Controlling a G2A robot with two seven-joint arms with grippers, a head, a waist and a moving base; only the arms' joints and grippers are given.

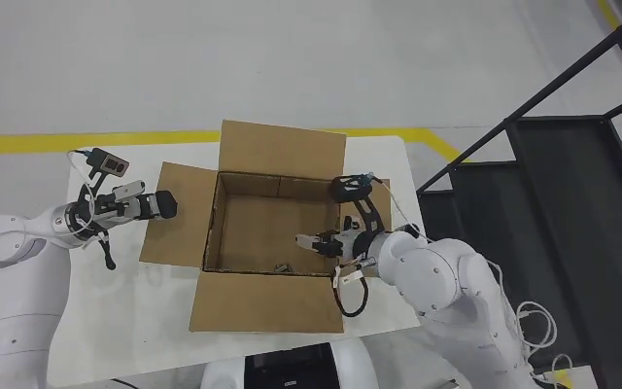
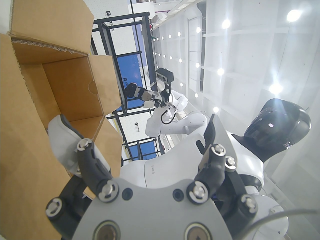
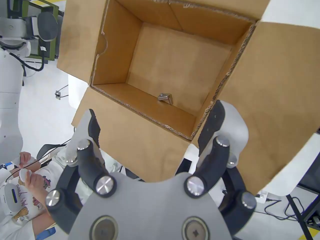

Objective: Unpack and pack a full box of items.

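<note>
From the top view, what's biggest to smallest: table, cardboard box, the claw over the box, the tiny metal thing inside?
1. table
2. cardboard box
3. right claw, though it's nearer the camera, so it looks bigger
4. tiny metal thing

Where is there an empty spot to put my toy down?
Most of the box floor is bare, from its far wall to the small metal piece by the near wall. The table corner between the left and near flaps is bare too. It's crowded over the box's right near corner, where the right gripper hangs.
</note>
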